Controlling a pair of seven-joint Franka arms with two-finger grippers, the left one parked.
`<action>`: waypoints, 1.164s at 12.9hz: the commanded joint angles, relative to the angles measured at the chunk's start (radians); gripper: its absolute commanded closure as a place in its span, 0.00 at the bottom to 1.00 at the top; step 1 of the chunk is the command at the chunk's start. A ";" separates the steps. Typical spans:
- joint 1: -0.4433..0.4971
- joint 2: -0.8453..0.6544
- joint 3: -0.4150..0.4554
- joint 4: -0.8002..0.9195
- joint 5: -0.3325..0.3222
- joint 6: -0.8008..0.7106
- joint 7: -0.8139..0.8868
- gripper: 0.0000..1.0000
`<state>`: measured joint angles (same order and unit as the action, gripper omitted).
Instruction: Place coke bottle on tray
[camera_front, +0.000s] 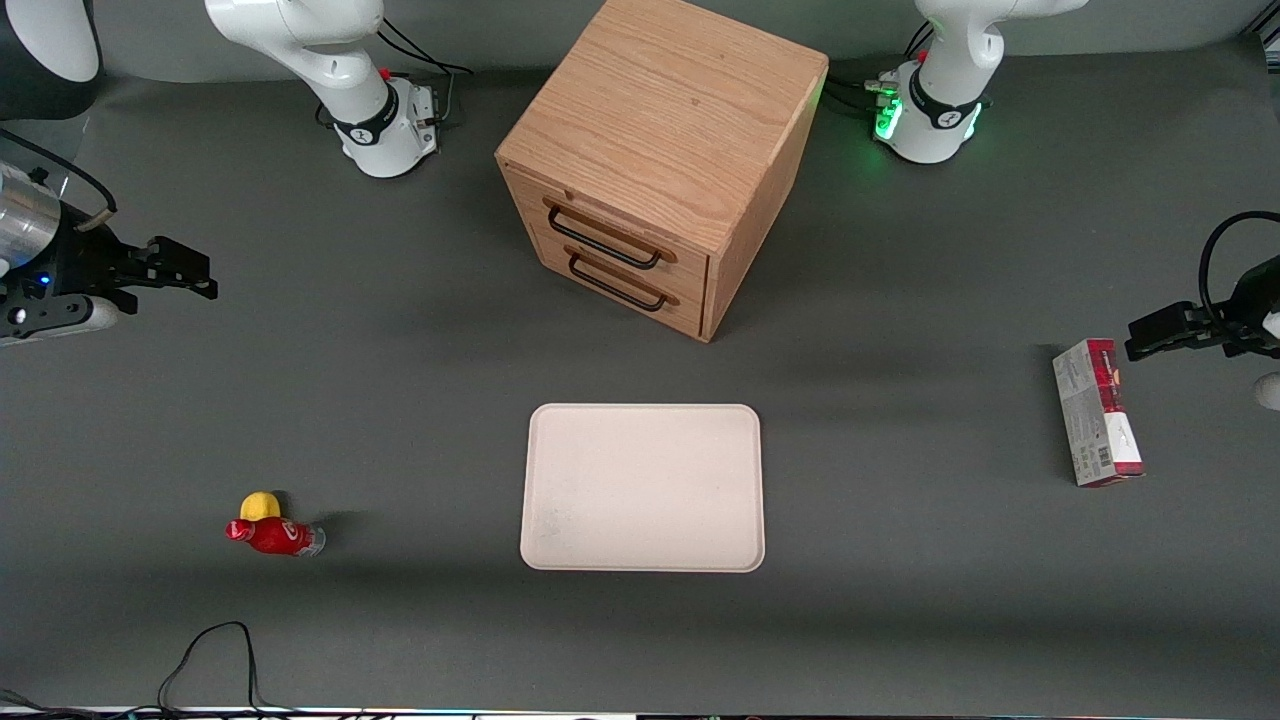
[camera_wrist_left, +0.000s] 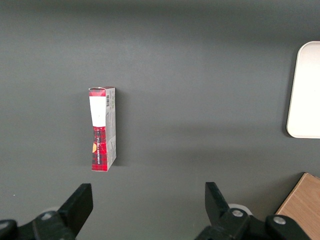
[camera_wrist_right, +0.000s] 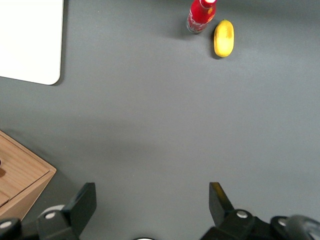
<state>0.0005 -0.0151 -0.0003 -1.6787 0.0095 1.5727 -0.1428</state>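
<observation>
The coke bottle (camera_front: 274, 536) stands upright on the grey table, red cap and label, clear base. It is toward the working arm's end, close to a yellow lemon-shaped object. It also shows in the right wrist view (camera_wrist_right: 200, 15). The beige tray (camera_front: 642, 487) lies flat, nearer the front camera than the cabinet; its corner shows in the right wrist view (camera_wrist_right: 30, 42). My right gripper (camera_front: 190, 272) hangs open and empty above the table, farther from the front camera than the bottle. Its fingers (camera_wrist_right: 82, 202) are wide apart over bare table.
A yellow lemon-shaped object (camera_front: 261, 505) lies near the bottle. A wooden drawer cabinet (camera_front: 655, 165) stands mid-table. A red-and-grey carton (camera_front: 1096, 411) lies toward the parked arm's end. A black cable (camera_front: 215, 655) lies near the front edge.
</observation>
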 joint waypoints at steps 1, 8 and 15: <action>-0.014 0.009 0.013 0.034 0.027 -0.035 0.029 0.00; -0.014 0.014 0.016 0.068 0.027 -0.078 0.031 0.00; -0.028 0.070 0.005 0.144 0.021 -0.091 0.026 0.00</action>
<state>-0.0078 0.0044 0.0046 -1.6037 0.0149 1.5096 -0.1295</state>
